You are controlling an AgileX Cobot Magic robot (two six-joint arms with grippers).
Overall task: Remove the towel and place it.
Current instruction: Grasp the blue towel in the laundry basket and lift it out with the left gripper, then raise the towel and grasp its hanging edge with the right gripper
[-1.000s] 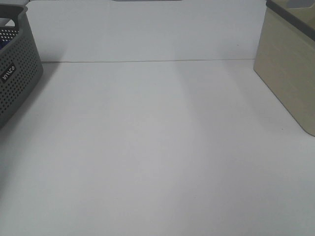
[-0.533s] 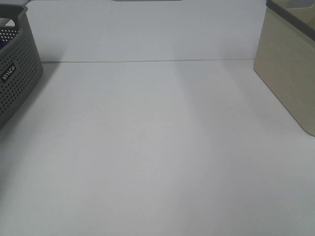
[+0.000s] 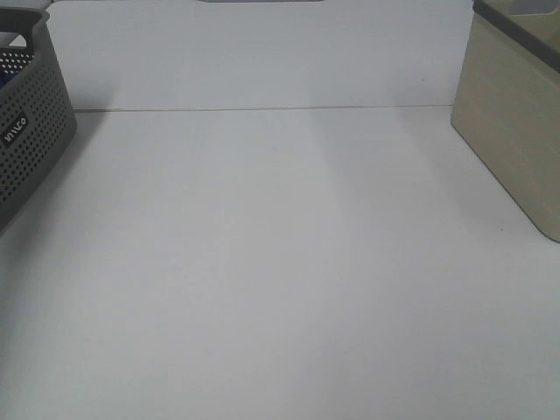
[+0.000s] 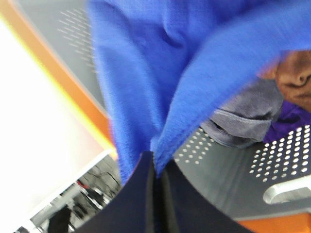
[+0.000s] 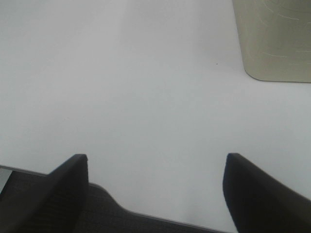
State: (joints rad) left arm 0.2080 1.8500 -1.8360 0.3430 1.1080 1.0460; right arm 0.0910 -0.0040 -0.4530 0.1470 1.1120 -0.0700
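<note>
The deep blue fuzzy towel (image 4: 160, 63) fills the left wrist view. My left gripper (image 4: 156, 162) is shut on a fold of it, above the floor of the grey perforated basket (image 4: 243, 165). In the exterior high view only a sliver of blue (image 3: 5, 79) shows inside the grey basket (image 3: 31, 149) at the far left; neither gripper shows there. My right gripper (image 5: 155, 167) is open and empty, above the white table (image 5: 146, 87).
A grey cloth (image 4: 243, 121), a purple cloth (image 4: 289, 124) and a brown cloth (image 4: 296, 77) lie in the grey basket. A beige bin (image 3: 516, 114) stands at the right edge; it also shows in the right wrist view (image 5: 274, 39).
</note>
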